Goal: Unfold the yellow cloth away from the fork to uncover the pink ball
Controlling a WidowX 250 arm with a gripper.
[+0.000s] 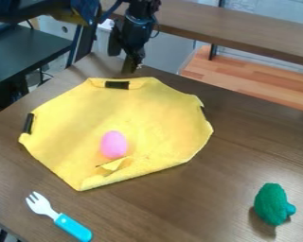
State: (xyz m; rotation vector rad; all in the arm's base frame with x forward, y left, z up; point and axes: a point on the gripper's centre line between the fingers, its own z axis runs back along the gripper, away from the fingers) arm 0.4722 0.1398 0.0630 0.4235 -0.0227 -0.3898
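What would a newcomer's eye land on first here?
Probably the big yellow cloth spread across the wooden table, with a bright pink egg shape lying on it beside its folded near edge. Next, likely the green lump at the lower right and the blue-handled fork at the lower left, both off the cloth. The black gripper hangs near the table's far edge.

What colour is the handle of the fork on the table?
The fork's handle is blue, seen in the camera view.

Plain yellow cloth, pink egg
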